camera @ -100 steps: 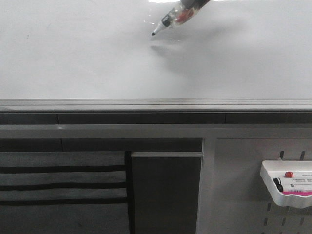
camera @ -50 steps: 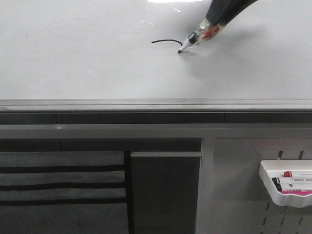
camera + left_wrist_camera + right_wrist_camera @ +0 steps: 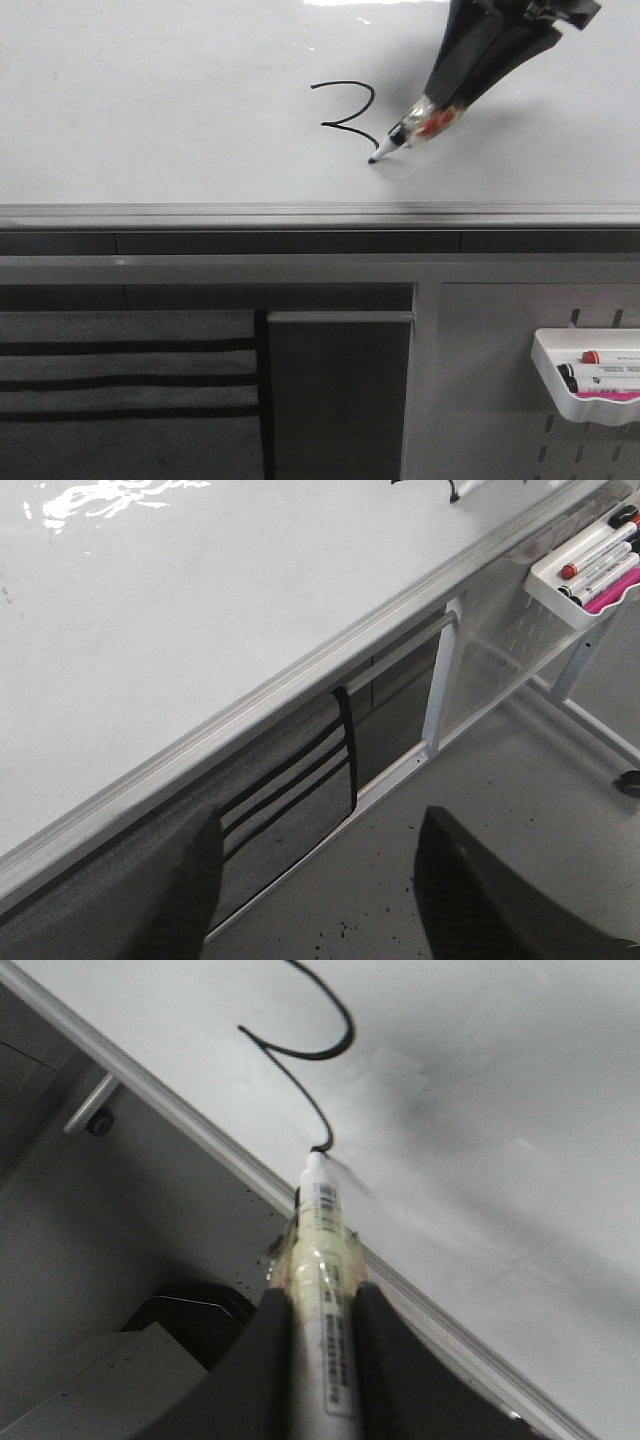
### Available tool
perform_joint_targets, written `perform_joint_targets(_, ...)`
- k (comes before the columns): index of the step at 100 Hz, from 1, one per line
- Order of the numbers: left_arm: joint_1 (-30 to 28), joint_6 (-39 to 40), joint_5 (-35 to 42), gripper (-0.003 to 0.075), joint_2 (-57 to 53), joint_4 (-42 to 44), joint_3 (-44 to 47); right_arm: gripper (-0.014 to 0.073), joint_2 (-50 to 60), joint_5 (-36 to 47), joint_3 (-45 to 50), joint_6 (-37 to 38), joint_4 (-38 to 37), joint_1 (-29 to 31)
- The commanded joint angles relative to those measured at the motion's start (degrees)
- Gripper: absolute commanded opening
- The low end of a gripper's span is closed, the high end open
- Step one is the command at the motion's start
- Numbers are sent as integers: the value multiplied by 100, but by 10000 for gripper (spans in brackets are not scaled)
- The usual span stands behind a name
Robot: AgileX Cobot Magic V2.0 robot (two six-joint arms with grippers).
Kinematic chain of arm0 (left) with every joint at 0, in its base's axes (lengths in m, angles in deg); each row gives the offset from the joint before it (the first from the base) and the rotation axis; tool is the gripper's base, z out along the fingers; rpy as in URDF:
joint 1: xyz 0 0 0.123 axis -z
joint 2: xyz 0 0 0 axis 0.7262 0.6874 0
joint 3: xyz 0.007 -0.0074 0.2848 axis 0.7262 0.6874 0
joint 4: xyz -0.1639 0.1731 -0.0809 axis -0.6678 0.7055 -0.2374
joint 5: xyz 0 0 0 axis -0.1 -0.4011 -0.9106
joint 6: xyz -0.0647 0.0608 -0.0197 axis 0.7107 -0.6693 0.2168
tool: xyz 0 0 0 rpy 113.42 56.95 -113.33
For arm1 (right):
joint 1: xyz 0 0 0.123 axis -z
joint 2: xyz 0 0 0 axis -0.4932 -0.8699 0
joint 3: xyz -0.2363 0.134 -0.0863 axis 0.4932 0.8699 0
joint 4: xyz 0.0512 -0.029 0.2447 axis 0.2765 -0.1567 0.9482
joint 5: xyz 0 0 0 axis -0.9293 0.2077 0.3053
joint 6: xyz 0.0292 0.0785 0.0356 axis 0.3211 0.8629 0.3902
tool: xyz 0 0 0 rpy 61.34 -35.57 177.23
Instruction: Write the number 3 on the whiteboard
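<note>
Front view: the right claw (image 3: 455,95) pinches a marker (image 3: 415,128), tip on the whiteboard (image 3: 150,110) with the number 3 (image 3: 348,112) half-drawn. Left wrist view: the left claw (image 3: 315,895) hangs spread below the board's edge. Right wrist view: the lower curve looks next, calling for a sweep back round.

The right gripper (image 3: 470,70) presses a marker (image 3: 415,127) to the half-drawn number 3 (image 3: 348,115).

My number 3 (image 3: 348,112) is partial: upper curve, lower curve just starting, thin black line. Whiteboard (image 3: 150,110) lies flat, glossy white, grey rail along its near edge.
</note>
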Motion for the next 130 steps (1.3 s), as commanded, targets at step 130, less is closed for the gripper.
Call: perform_joint_targets(130,3190,-1488,-179,384,2298,-830,-2116,39,2554,-1803,1033,-4718,2082,-495)
